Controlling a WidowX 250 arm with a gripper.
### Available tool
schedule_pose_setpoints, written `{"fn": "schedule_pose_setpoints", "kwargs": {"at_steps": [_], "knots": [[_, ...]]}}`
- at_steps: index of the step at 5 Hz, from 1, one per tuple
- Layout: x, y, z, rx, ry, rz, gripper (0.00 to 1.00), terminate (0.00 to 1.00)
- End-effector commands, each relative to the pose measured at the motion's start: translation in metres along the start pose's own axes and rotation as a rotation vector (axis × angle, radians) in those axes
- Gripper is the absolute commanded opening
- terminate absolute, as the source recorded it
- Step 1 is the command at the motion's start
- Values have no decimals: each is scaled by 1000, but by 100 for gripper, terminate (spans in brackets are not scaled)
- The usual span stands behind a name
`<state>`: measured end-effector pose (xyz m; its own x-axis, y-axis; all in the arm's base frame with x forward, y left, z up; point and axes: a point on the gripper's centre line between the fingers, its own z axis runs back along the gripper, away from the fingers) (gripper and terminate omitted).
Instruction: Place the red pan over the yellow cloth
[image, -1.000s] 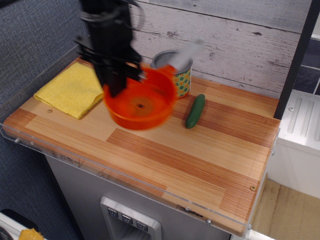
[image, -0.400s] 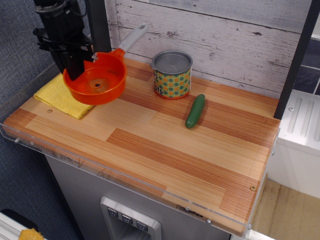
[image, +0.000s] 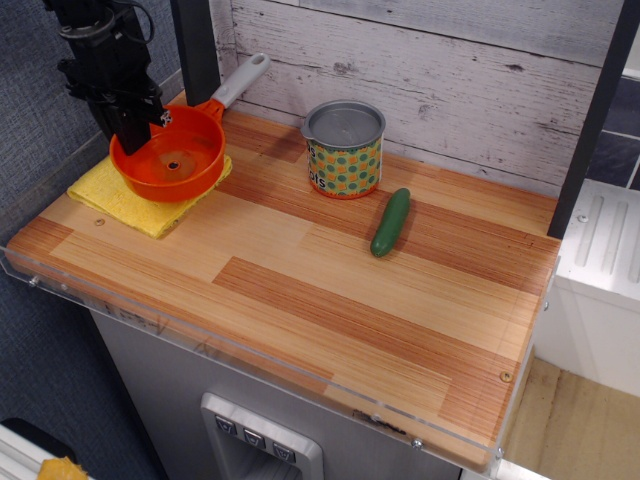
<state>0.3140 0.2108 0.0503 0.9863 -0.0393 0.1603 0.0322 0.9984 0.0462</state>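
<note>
The red pan (image: 175, 160) is round and orange-red, with a light grey handle (image: 240, 78) pointing to the back right. It is over the yellow cloth (image: 120, 200) at the table's back left; I cannot tell if it touches the cloth. My black gripper (image: 133, 125) is shut on the pan's left rim. The cloth shows at the pan's left and front; most of it is hidden under the pan.
A grey-lidded tin (image: 344, 148) with green and orange dots stands at the back middle. A green cucumber (image: 390, 222) lies to its right. The wooden table (image: 340, 300) has a clear plastic front edge. A dark post (image: 196, 45) stands behind the pan.
My gripper has carried the pan left from in front of the tin to over the yellow cloth, and lowered it.
</note>
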Motion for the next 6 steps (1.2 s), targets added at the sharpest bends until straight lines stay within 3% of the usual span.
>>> {"fn": "schedule_pose_setpoints", "kwargs": {"at_steps": [1, 4, 5, 6], "knots": [[-5, 21, 15, 80, -20, -27, 0, 0], [-14, 40, 0, 140, -20, 104, 0, 0], [-15, 38, 2, 156, -4, 126, 100, 0], [-17, 38, 10, 157, -12, 183, 100, 0]]}}
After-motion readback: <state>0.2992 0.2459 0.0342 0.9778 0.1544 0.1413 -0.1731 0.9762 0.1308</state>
